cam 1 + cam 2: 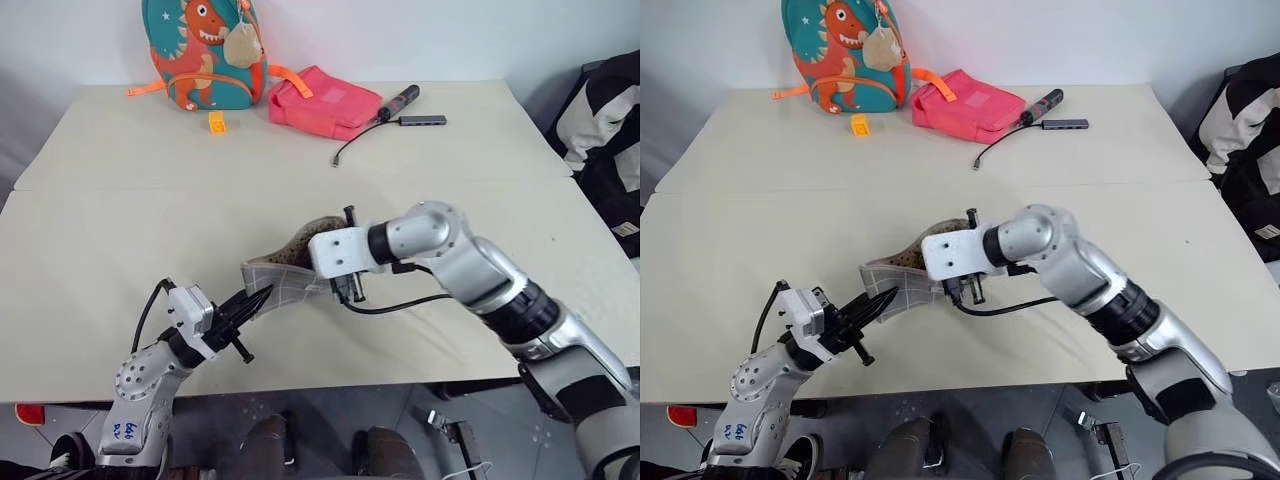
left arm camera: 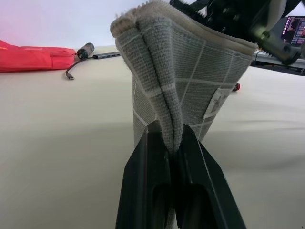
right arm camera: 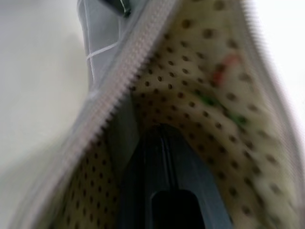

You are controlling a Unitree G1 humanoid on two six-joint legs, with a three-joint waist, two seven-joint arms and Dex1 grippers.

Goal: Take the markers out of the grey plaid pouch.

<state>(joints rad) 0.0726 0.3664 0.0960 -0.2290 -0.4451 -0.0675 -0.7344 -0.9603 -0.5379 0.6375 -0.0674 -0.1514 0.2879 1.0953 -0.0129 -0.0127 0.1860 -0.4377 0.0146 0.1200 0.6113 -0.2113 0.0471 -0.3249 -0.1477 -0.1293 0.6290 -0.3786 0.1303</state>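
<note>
The beige table [image 1: 120, 240] carries all items. At its far edge a teal dinosaur backpack [image 1: 200, 55] stands upright, with a pink bag [image 1: 320, 100] just beside it toward the right. A black-and-red cylinder with a cable [image 1: 398, 102] lies touching the pink bag's right end, and a small orange block [image 1: 216, 122] sits in front of the backpack.

Near the middle of the near edge, the grey plaid pouch [image 1: 285, 275] is held raised and open, its beige dotted lining [image 3: 200, 71] exposed. The left gripper [image 2: 174, 157] has its fingers pressed together on a bunched end of the pouch fabric. The right gripper [image 3: 164, 157] is inside the pouch mouth, its fingers pressed flat together with nothing visibly caught between them.

Blurred red and green patches, possibly the markers [image 3: 224, 90], show against the lining deeper inside the pouch; their exact form cannot be told.
</note>
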